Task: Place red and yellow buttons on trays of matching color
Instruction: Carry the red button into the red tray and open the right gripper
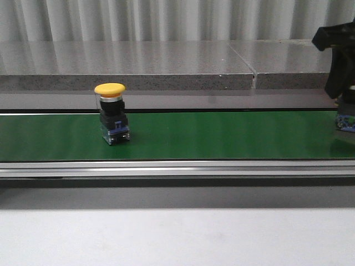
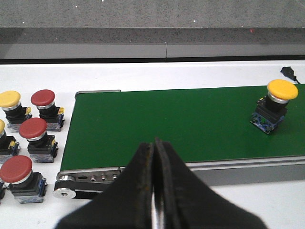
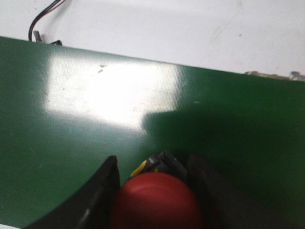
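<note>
A yellow button (image 1: pixel 110 119) stands upright on the green belt (image 1: pixel 222 136), left of centre; the left wrist view shows this yellow button (image 2: pixel 276 106) too. My left gripper (image 2: pixel 153 142) is shut and empty, hovering off the belt's near end. At the far right of the belt, my right gripper (image 3: pixel 152 164) is shut on a red button (image 3: pixel 157 202), a finger against each side of its cap. In the front view only the red button's base (image 1: pixel 345 123) shows, below the right arm (image 1: pixel 339 61). The trays are out of view.
Several loose red buttons (image 2: pixel 32 136) and yellow buttons (image 2: pixel 10 104) stand on the white table beside the belt's end. The belt has an aluminium side rail (image 1: pixel 177 168). A grey stone ledge (image 1: pixel 138 66) runs behind it. A black cable (image 3: pixel 40 19) lies past the belt.
</note>
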Available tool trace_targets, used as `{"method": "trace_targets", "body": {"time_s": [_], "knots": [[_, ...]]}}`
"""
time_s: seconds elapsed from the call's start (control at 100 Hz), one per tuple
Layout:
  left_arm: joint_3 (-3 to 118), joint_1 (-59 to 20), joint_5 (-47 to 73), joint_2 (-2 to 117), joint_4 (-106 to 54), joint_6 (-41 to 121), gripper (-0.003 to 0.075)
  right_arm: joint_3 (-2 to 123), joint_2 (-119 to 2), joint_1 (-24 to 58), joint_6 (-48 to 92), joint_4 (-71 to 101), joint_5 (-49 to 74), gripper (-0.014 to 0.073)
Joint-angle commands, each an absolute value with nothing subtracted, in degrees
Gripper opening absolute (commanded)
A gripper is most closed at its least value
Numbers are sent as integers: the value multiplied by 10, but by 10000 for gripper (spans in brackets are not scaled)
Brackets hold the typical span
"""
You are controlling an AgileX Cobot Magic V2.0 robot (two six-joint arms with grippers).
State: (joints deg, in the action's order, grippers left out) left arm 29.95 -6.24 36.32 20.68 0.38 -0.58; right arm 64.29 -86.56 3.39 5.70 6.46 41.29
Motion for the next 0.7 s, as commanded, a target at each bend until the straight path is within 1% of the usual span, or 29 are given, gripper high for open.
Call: {"method": "trace_targets", "body": {"time_s": [0.0, 0.1, 0.2, 0.43, 0.57, 0.69], "knots": [[315, -66, 323, 210, 0, -9, -21, 694, -846, 14, 57, 65, 410, 14], [315, -66, 323, 210, 0, -9, -21, 731, -847, -23, 57, 65, 410, 14], [315, -66, 323, 210, 0, -9, -21, 764, -857, -78, 57, 65, 408, 14], [315, -66, 323, 210, 0, -9, -21, 803, -917, -201, 57, 72, 392, 14], [315, -66, 323, 210, 0, -9, -21, 806, -961, -249, 57, 100, 356, 14], [315, -66, 323, 210, 0, -9, -21, 806, -1000, -269, 67, 121, 304, 14]]}}
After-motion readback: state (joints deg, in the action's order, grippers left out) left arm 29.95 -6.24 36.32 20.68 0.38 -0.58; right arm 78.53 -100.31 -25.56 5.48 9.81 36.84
